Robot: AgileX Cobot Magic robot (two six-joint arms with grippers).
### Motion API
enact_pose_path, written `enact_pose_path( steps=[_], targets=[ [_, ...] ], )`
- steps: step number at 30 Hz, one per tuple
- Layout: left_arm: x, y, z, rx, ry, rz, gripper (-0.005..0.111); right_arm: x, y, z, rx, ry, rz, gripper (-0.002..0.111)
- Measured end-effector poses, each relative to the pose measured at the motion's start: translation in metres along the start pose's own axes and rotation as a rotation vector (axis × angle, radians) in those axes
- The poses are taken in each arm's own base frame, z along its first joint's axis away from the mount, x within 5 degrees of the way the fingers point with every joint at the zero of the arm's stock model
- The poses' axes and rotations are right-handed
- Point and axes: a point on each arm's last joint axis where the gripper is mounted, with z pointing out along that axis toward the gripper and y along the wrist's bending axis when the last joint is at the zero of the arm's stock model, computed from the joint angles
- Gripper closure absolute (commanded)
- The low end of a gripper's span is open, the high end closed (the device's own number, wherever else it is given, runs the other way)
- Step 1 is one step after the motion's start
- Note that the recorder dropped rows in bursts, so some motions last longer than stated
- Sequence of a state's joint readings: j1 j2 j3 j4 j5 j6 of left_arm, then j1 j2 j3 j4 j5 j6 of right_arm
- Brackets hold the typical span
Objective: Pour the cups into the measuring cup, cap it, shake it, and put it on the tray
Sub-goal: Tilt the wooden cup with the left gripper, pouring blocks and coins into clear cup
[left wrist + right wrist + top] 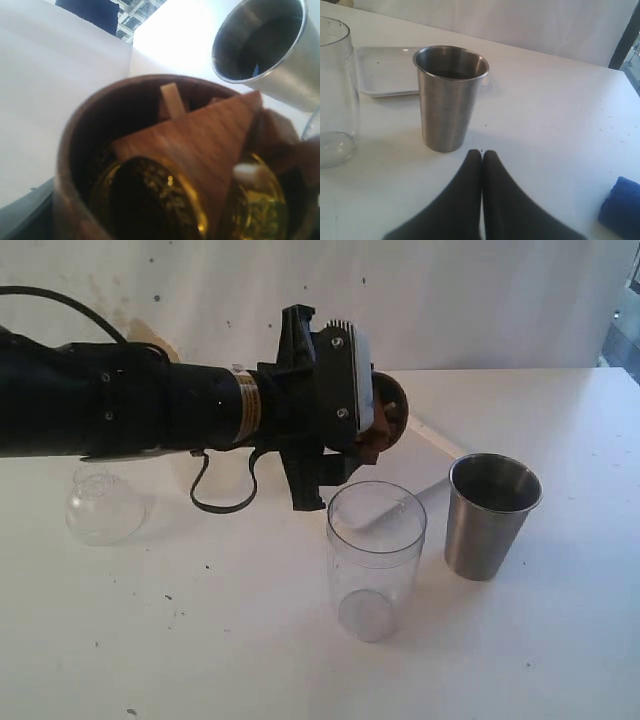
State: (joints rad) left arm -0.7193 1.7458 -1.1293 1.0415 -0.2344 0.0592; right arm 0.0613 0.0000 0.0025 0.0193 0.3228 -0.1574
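My left gripper (pixel 372 430) is shut on the brown wooden cup (pixel 392 412), holding it tipped on its side just above and behind the rim of the clear measuring cup (pixel 375 558). The left wrist view looks into the wooden cup (pixel 75 150), where a wooden triangle (pixel 200 145), gold discs (pixel 165 195) and a pale stick (pixel 172 100) lie. The measuring cup looks empty. The steel tumbler (pixel 490 515) stands upright to its right. My right gripper (pixel 481 153) is shut and empty, held above the table just short of the tumbler (pixel 449 97). The white tray (pixel 385 75) lies behind the tumbler.
A clear dome-shaped lid (pixel 102 505) rests on the table at the left, under my left arm. A blue object (pixel 621 207) lies on the table near my right gripper. The white tabletop runs back to a white wall.
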Motion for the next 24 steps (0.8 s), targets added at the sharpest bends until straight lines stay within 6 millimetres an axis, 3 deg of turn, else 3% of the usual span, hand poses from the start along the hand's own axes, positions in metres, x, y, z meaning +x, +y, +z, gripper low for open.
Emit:
enact_pose_path(
  steps=[8, 24],
  targets=[
    [-0.0009, 0.0019, 0.0, -0.006, -0.001, 0.159, 0.107, 0.0, 0.0, 0.0, 0.0, 0.0, 0.0, 0.108],
    [-0.0101, -0.0076, 0.0026, 0.028, 0.037, 0.306, 0.107, 0.0, 0.0, 0.0, 0.0, 0.0, 0.0, 0.108]
  ],
)
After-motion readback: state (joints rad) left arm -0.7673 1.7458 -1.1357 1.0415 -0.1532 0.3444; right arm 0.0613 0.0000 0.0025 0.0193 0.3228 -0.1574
